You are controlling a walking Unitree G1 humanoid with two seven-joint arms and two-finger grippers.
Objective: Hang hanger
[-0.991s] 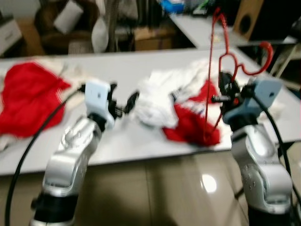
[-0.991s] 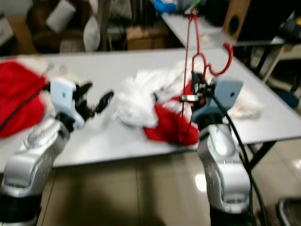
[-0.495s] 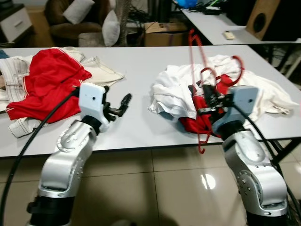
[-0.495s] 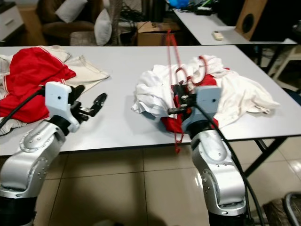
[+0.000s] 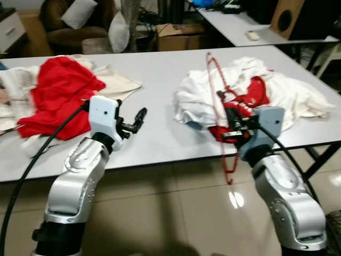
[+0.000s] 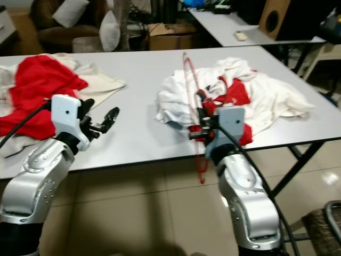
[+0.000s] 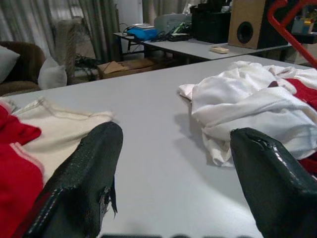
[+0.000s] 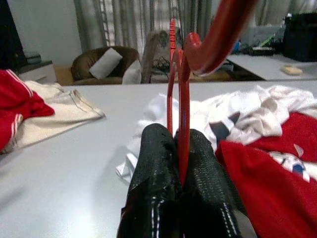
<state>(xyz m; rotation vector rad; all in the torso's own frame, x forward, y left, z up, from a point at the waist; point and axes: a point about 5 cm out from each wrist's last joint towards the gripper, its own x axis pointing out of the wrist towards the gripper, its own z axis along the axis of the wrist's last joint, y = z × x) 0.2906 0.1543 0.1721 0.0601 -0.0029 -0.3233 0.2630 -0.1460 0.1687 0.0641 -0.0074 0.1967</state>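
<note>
**Hanger held upright in right gripper**

Red hanger [image 5: 224, 112] stands nearly vertical at the table [image 5: 154, 80] edge, before the clothes pile [image 5: 250, 96], pinched by right gripper [image 8: 179, 148]. Left gripper [image 5: 137, 118] open, empty, well apart.

Head stereo pair looks forward and down from above both arms, across the near edge of the grey table [image 5: 160, 133] to the far side of the room — both eyes share the same spread, incl. the white-and-red clothes heap [image 6: 256, 96] and the red garment [image 5: 58, 96] on the left, slightly offset. Left wrist cam sits low, just above the tabletop, sighting between its two black fingers [image 7: 79, 188] toward the heap and a speaker [image 7: 245, 29] beyond. Right wrist cam looks along its own fingers [image 8: 158, 183], very close — red hanger [image 8: 183, 124] wire right at the lens, an armchair [image 8: 101, 62] far off.
</note>
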